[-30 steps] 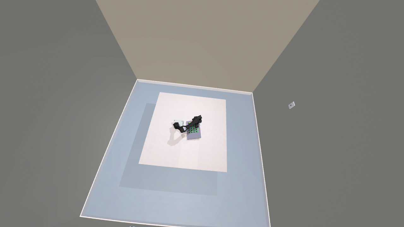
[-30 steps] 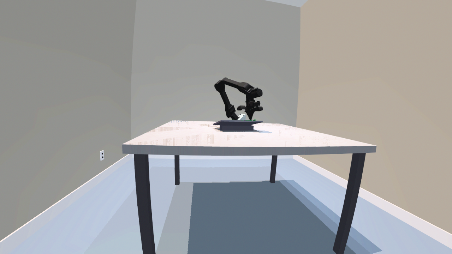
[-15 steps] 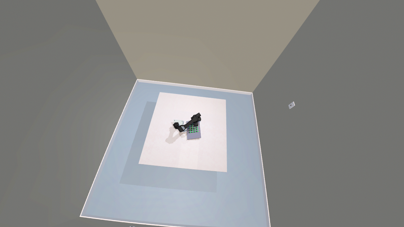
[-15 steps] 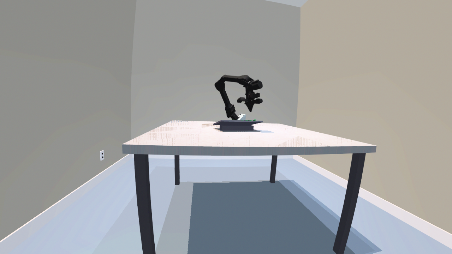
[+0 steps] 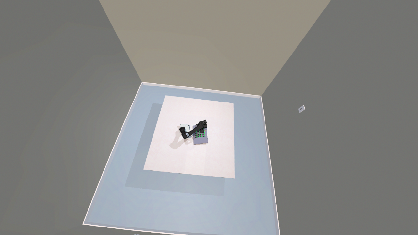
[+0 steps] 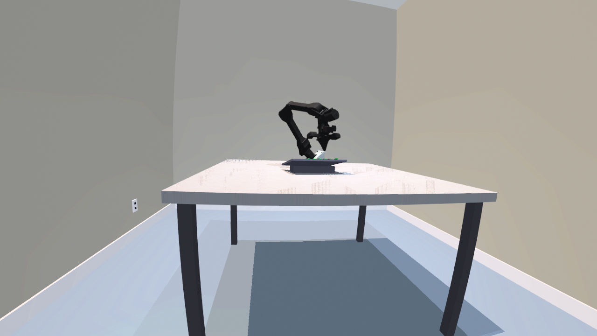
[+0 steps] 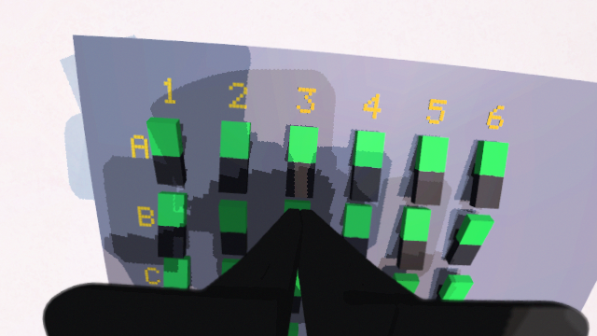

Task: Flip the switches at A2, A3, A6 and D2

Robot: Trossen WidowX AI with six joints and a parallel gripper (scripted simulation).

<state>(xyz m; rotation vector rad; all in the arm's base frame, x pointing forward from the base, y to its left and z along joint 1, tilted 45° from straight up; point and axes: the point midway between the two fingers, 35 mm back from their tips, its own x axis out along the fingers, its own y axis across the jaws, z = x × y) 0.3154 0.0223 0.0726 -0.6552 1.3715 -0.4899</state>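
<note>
the single black arm rises from its base, folds sharply at the elbow and reaches forward, wrist bent so the gripper points down. its two fingers are pressed together tip to tip — nothing between them — forming one dark wedge in the wrist view.
</note>
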